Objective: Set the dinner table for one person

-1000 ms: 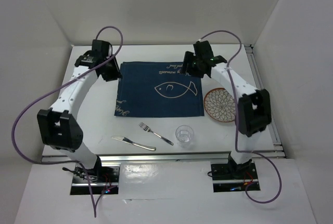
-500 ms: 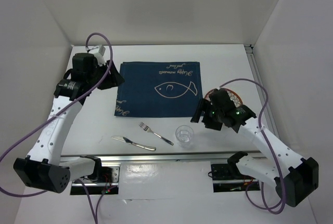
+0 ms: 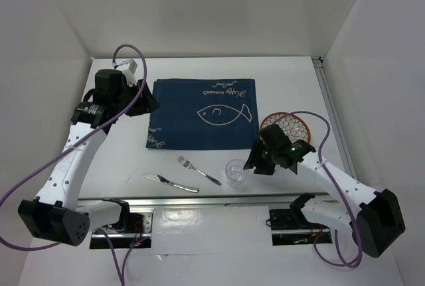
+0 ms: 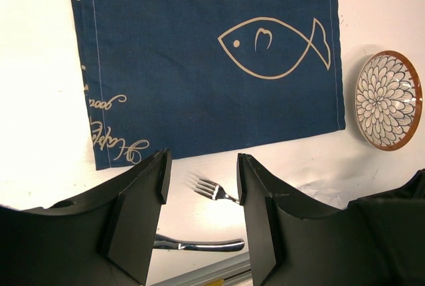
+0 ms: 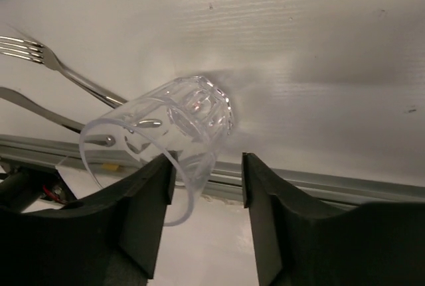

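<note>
Tipping is the likely failure: the right gripper (image 5: 206,160), fingers apart, has the glass (image 5: 166,133) closer to one finger than the other, so a lopsided squeeze could pop that smooth, clear, round tumbler toward the thin steel fork (image 5: 63,68) or the near edge. Over by the soft navy mat (image 4: 199,67), the left gripper (image 4: 199,166) hangs parted and empty. The matte white table (image 3: 299,87) lies under everything, including the glossy petal-patterned plate (image 4: 388,100).

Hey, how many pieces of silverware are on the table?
2. A fork lies in front of the placemat, left of the glass; a knife lies just left of it. None seems hidden.
</note>
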